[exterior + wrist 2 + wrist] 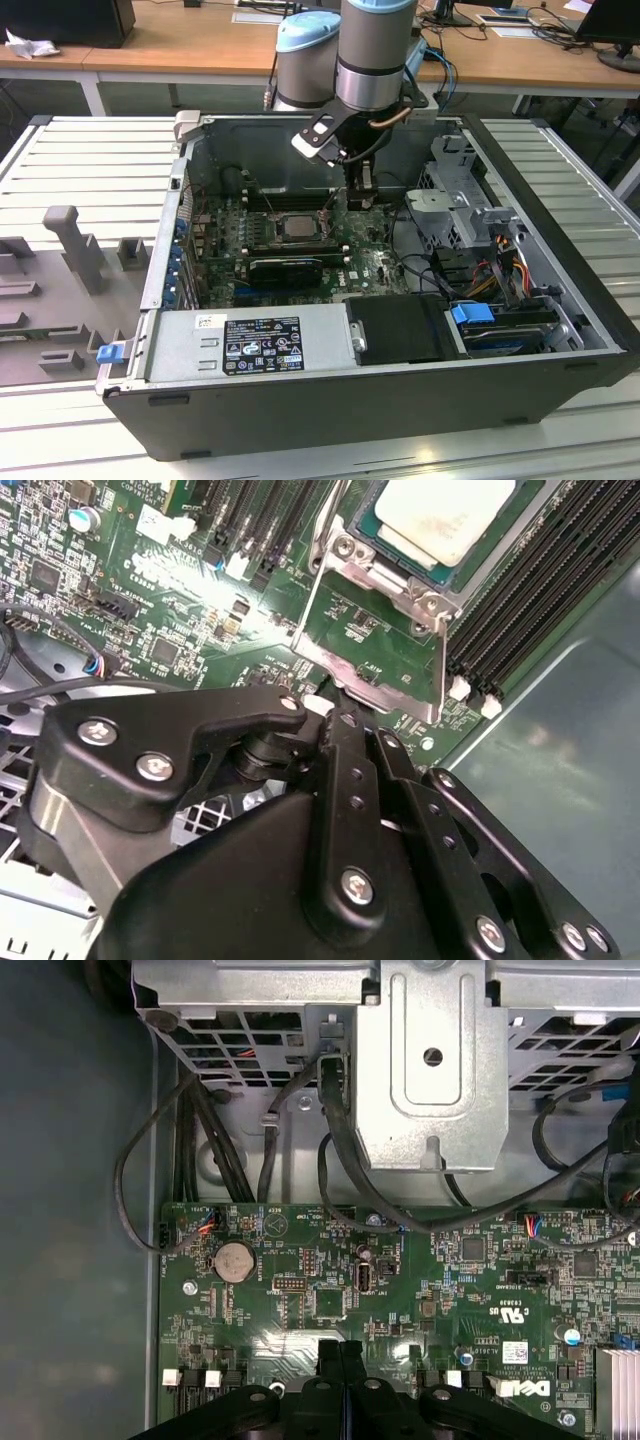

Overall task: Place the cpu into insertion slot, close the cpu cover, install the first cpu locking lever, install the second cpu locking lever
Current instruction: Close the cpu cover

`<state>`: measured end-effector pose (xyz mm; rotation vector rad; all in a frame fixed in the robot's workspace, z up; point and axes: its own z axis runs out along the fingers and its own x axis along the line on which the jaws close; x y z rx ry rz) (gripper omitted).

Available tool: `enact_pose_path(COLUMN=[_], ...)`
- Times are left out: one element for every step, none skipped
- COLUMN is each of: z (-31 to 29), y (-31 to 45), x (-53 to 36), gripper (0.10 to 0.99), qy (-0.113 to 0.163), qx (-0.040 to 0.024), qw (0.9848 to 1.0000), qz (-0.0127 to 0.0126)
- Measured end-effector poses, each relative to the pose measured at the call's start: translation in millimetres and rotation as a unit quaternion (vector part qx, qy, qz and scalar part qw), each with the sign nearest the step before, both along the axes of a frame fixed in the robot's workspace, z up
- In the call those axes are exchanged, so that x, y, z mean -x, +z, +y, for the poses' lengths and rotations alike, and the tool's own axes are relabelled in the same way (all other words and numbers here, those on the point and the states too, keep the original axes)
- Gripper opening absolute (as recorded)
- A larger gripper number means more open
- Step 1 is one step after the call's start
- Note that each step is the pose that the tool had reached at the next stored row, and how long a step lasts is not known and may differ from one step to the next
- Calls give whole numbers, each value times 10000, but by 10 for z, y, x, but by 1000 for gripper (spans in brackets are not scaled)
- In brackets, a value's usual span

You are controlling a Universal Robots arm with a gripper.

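**A:** Where is the tool?

**B:** The tool (362, 192) hangs inside the open computer case (560, 330) that stands on the table (90, 150). It is low over the green circuit board (300, 1300).

**A:** Released or clenched?

**B:** Clenched. In the first wrist view its two black fingers (328, 1360) lie pressed side by side with only a seam between them. I see nothing gripped there.

**A:** And the cpu?

**B:** The cpu (445, 515) lies flat in the insertion slot (345, 548), silvery top up. It is near the tool, a little ahead of the fingertips, and toward the exterior view's left of it.

**A:** The cpu cover?

**B:** The cpu cover (395, 575) stands open, tilted up off the chip toward the tool.

**A:** Any levers?

**B:** What runs from the slot's corners back toward the tool is the raised cover's frame, its two thin sides joined by a metal plate. The fingertips sit just beside its near end. I cannot tell whether they touch.

**A:** What else is close?

**B:** Long black memory slots (560, 570) flank the socket. Black cables (340, 1160) loop from the board to a metal drive cage (430, 1060) on the tool's other side.
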<state>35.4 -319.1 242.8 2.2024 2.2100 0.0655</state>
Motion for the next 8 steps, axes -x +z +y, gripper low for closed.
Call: enact_pose_path(z=[0,0,0,0,0,0,0,0], y=[0,0,0,0,0,0,0,0], x=[1,2,4,5,6,9,12,15], gripper=[106,106,106,106,106,106,106,106], qy=[0,0,0,0,0,0,0,-1], qx=[0,0,0,0,0,0,0,0], qw=[10000,10000,10000,10000,10000,10000,10000,10000], qz=[0,0,0,0,0,0,0,0])
